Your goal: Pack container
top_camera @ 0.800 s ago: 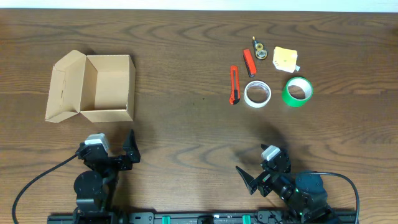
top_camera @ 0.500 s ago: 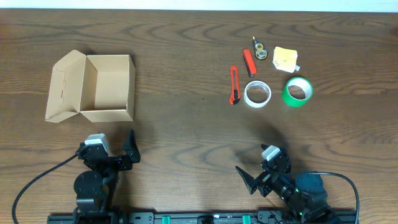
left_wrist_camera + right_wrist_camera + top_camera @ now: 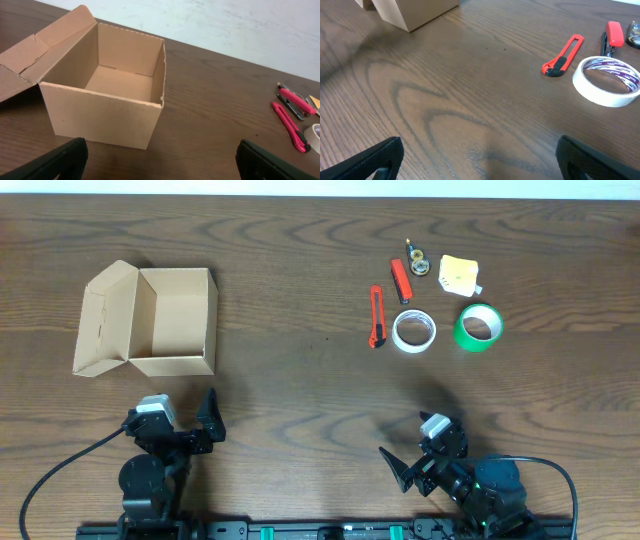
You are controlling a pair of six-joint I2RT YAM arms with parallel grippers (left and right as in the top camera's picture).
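The small tan cardboard box (image 3: 170,320) is set upright in the left part of the bench, roughly midway between the far edge and the near edge where the arms are mounted. Its hinged flap lid (image 3: 103,320) is folded open, out towards the left edge, and the bare cardboard floor of the box is seen from the left wrist view.

The left gripper (image 3: 160,164) is held just in front of the box, close to the near edge, and is pointed at the box's near wall. Its jaws are spread wide, with one black fingertip at each lower corner of the wrist view.

The right gripper (image 3: 477,161) is placed near the near edge in the right part of the bench, well apart from the box. Its jaws are likewise spread wide over bare wood.

A group of small items is laid out towards the far right corner. A long red utility knife (image 3: 377,316) is nearest the middle of the bench. Just beside it lies a white roll of tape (image 3: 413,332), then a green roll of tape (image 3: 478,327). Beyond these, towards the far edge, a red stapler (image 3: 401,280), a small round brass-coloured object (image 3: 417,262) and a yellow packet (image 3: 459,274) are seen; what the last two are cannot be told.
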